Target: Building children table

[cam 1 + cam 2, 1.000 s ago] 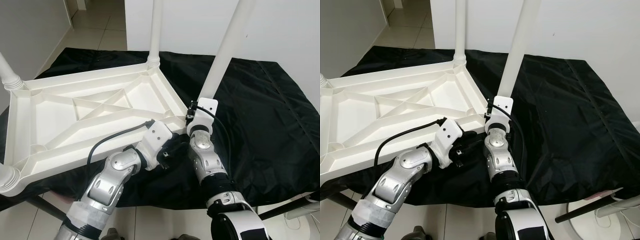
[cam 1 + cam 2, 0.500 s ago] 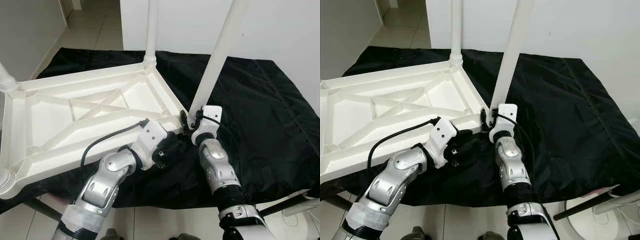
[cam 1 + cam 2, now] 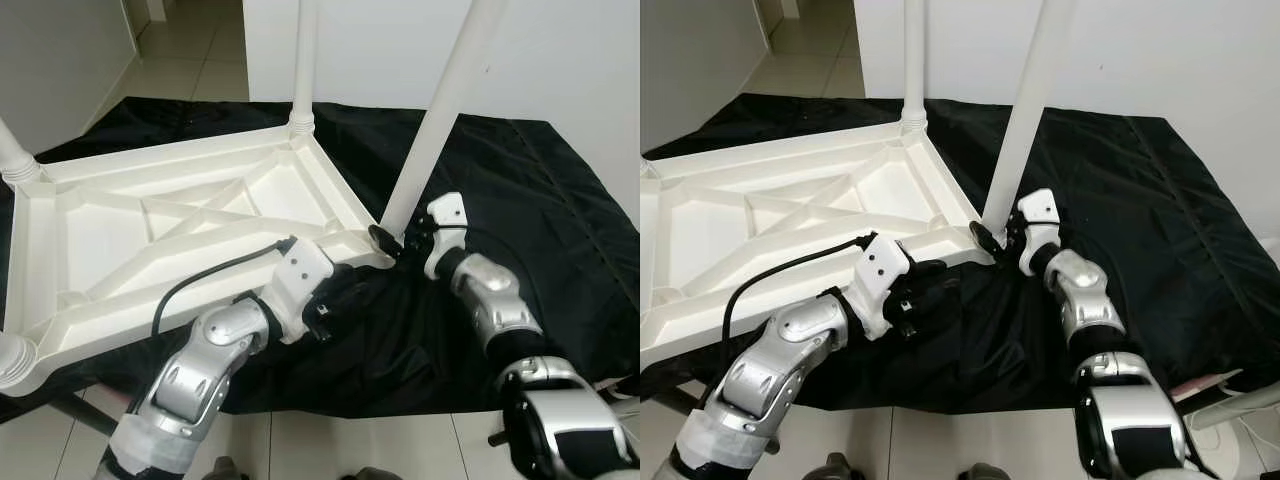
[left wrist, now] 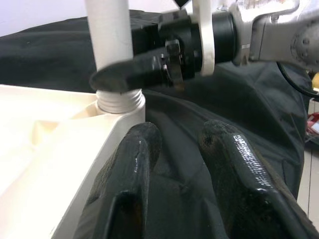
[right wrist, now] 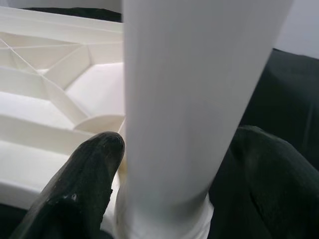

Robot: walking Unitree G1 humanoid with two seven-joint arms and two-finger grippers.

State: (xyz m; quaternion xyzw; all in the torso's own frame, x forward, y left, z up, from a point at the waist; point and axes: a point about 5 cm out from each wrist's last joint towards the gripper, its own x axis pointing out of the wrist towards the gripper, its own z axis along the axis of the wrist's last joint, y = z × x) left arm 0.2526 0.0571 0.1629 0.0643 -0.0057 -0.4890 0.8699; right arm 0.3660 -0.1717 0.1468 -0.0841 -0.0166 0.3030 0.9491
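A white plastic children's table (image 3: 150, 215) lies upside down on a black cloth (image 3: 520, 170). A white leg (image 3: 440, 120) stands in its near right corner socket. My right gripper (image 3: 393, 240) is open around the table leg just above the threaded base, one black finger (image 5: 94, 159) on each side of the tube. My left gripper (image 3: 340, 295) hovers low over the cloth beside the same corner's edge. Its two fingers (image 4: 134, 149) are slightly apart with only cloth between them.
Another leg (image 3: 303, 60) rises from the far corner, and two more (image 3: 15, 155) stand at the table's left corners. A white wall lies behind the table. Tiled floor shows at the far left and under the near edge of the cloth.
My right forearm has swung from below the leg round to its right side, with the gripper staying at the leg's base. The left gripper has barely moved.
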